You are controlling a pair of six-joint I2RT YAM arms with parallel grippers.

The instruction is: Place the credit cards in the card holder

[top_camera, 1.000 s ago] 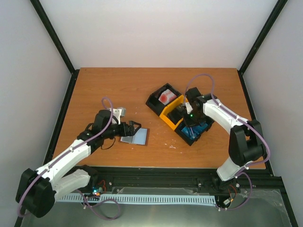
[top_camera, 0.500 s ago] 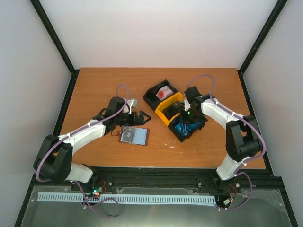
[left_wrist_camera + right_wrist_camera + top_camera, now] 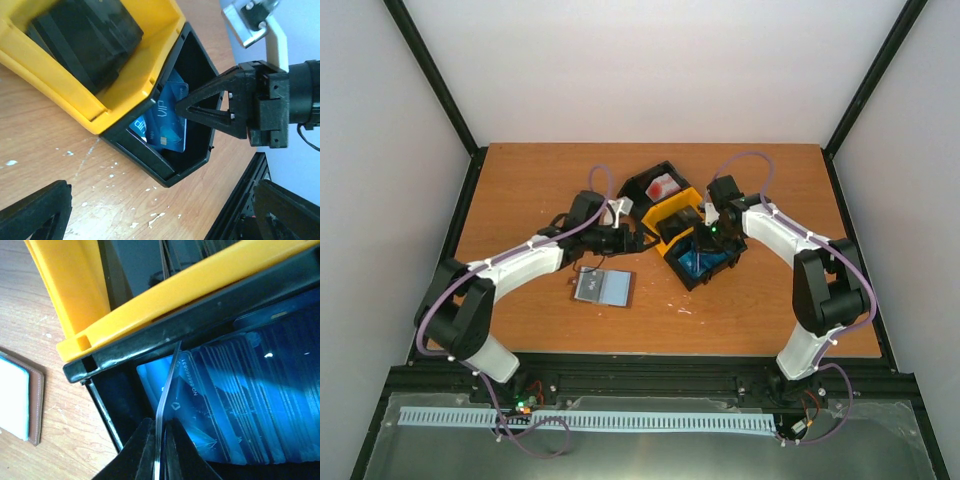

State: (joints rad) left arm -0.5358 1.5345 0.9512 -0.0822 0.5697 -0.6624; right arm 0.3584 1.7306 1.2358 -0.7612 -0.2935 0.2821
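Right arm curls in from the right of the tray, wrist tipped down. The right gripper is in the near black end compartment among the blue credit cards, pinching a single card edge-on. Left arm reaches long and low, left gripper spread wide and holding nothing just left of the tray, while the card holder lies open nearer and left of it.

The table is matt wood grain, flecked pale. The tray is smooth black-and-yellow plastic, the credit cards glossy blue plastic — the card holder matt, brown, leather-like.
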